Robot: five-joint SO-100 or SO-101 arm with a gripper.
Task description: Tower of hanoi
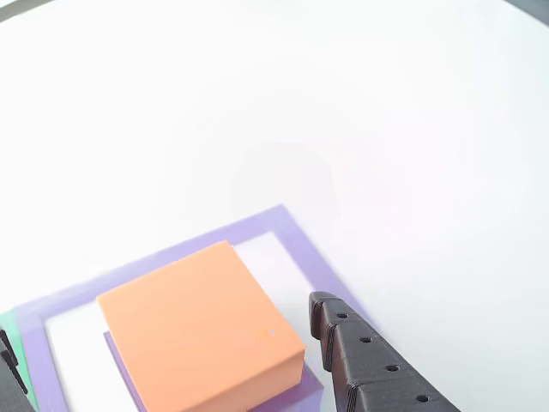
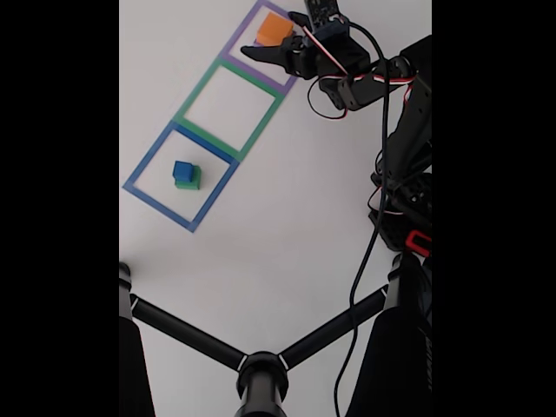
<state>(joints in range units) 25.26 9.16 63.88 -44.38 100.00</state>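
Orange block [image 1: 199,330] — square, seemingly atop a purple one [image 1: 129,373] — sits between the gripper's [image 1: 163,343] spread jaws.

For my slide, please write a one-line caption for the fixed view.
Open gripper straddling an orange block in the purple square; green square empty, blue block on green block in the blue square.

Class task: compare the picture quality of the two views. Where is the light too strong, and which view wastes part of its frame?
Other view: the table is washed out to near-white glare, while the orange block stays sharp. Fixed view: black bars fill both sides, and the blue block shows small but clear.
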